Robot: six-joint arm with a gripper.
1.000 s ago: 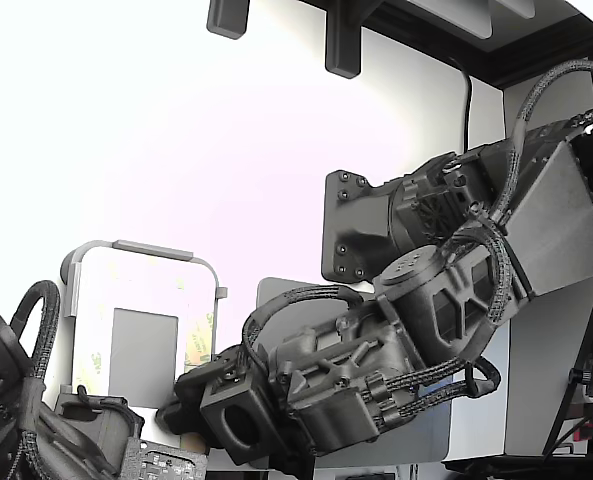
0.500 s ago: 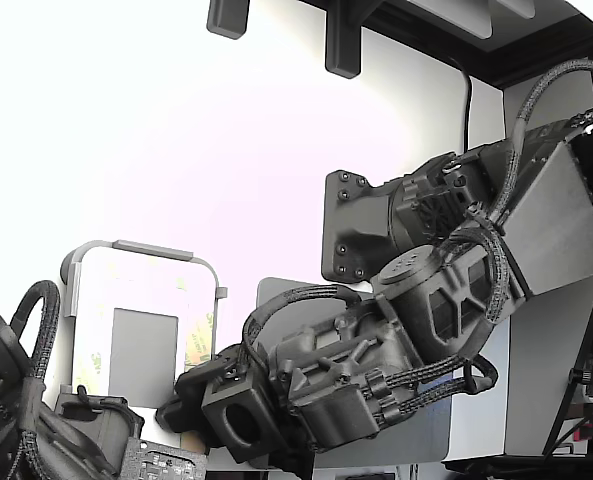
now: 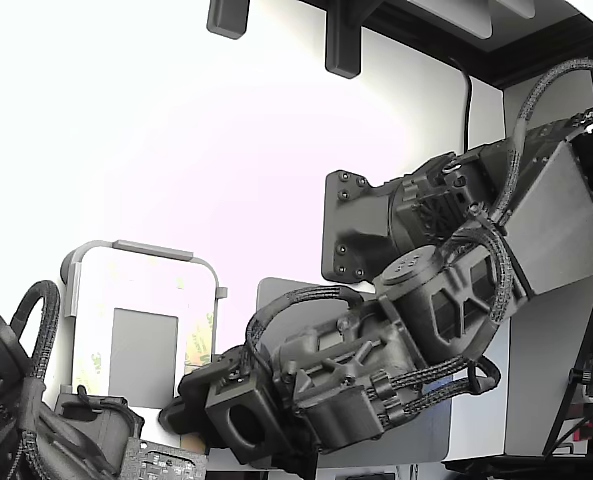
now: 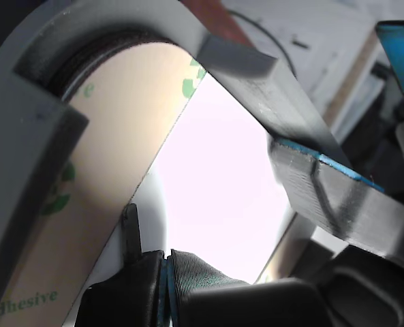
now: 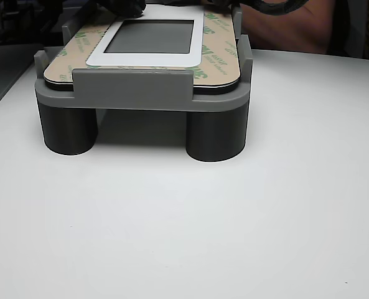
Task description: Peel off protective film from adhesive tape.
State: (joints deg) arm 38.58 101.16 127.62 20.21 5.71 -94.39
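Reaching down and toward the exterior view's left, black arm (image 3: 446, 300) folded at the elbow, wrapped in braided cable sleeves, wrist tilted low over the near end of the grey fixture (image 3: 141, 250); gripper (image 3: 191, 405) tucked against the fixture's lower edge there, fingertips hidden behind the wrist housing in that view.

Seen from the wrist: dark ribbed fingers (image 4: 202, 272) low against the white panel (image 4: 215, 191), pads apparently brought close together at the panel's edge, yet impossible to tell whether pinching anything or merely meeting; second, grey finger with a blue pad (image 4: 331, 191) standing apart.

Lying along the panel's curved edge just beside the fingertips, protective film (image 4: 113, 150): tan, matte, smooth, printed with faint green marks and the word "Adhesive"; still flat on the panel as far as visible.

From the other view: fixture moulded in matt grey plastic, standing on round squat legs (image 5: 215, 134) on a white table (image 5: 234, 237); panel seated in it, glossy white border around a grey rectangle (image 5: 150, 36), pale yellowish printed strips (image 5: 218, 47) along the sides; dark gripper parts at the far end.
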